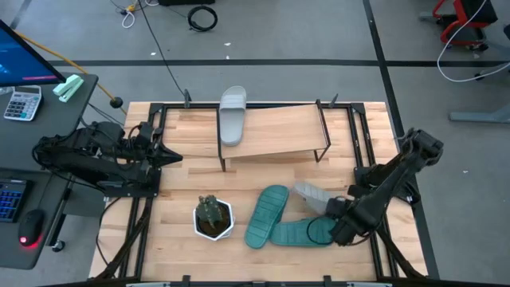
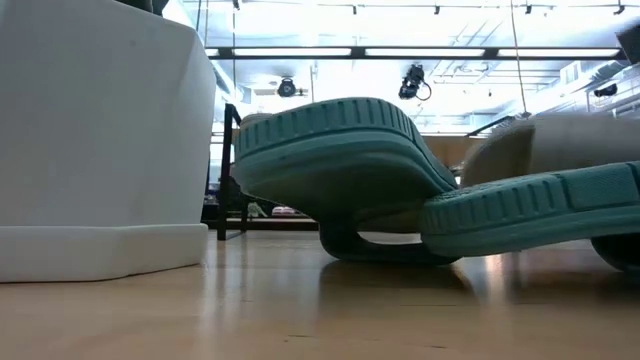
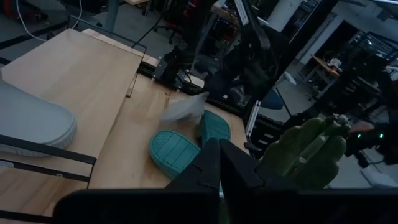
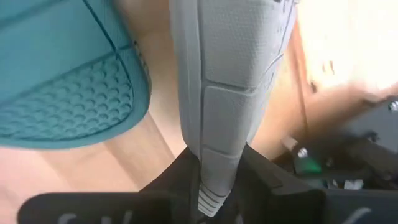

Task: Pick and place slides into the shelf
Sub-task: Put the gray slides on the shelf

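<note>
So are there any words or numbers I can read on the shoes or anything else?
No text can be read in any view.
Grey slide held in the right end effector: tread pattern only, no letters.
Teal slides: bumps and ridges only, no brand visible.
Calculator beside the table: keys too small to read.
Monitor: too small and blurred to read.

High cam looks straight down on the wooden tabletop (image 1: 183, 191); low cam sits right on it (super close), both catching the teal green rubber slides (image 1: 266, 215).
</note>
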You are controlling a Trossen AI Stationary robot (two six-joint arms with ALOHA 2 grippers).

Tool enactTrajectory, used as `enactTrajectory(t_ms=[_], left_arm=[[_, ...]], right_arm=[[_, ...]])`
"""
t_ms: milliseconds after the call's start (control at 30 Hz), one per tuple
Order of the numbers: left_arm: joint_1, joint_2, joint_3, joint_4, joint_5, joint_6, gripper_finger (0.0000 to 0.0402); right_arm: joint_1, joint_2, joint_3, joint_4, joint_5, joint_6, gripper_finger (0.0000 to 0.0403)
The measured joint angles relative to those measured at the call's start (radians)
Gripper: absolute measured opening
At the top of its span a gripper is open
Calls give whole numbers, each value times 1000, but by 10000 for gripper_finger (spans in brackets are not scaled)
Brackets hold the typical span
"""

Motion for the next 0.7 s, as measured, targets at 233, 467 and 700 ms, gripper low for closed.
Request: enactTrajectory(t_ms=[233,467,700], left_arm=[[0,0,0,0,0,11,26],[0,0,0,22,0,14,15],[0,0,0,56,0,46,14]], right_arm=[[-27,-177,80,-69,65,85,71],[-40,-272,249,-64,236,83,67],[-113,-286,406,-3,524,68,64]])
